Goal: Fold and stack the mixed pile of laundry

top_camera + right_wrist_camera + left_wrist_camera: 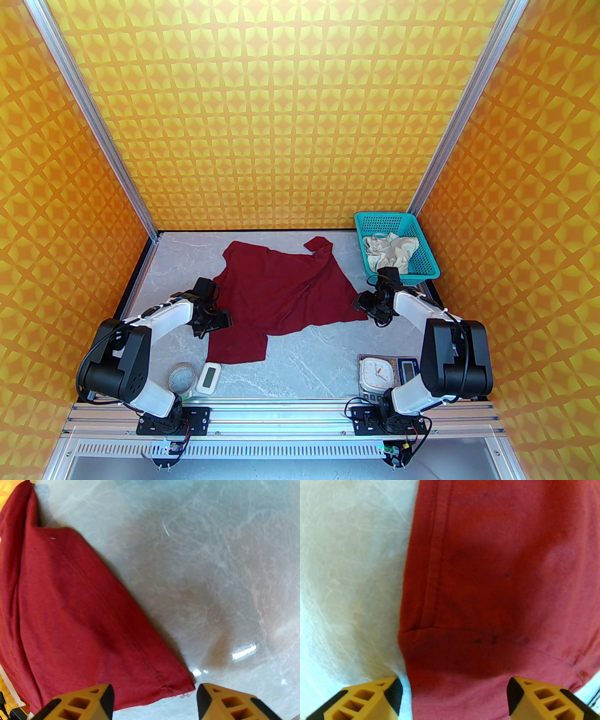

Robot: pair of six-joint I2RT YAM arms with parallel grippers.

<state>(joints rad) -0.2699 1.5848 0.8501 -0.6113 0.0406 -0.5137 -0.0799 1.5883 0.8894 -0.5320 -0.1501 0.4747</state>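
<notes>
Three items at the near edge, a round grey object and a white device (207, 377) left and a clock (376, 372) on a scale (408, 370) right, kept clear. Middle of the counter (318, 356): dark red shirt (286, 290), spread flat but skewed. Left end effector (454, 695), jaws wide, straddles its left edge. Right end effector (155, 698), jaws apart, brackets its near right corner. Neither grips yet, likely poised to pinch and straighten. Far right: cream shorts (391, 251), crumpled in the teal basket (425, 243).
</notes>
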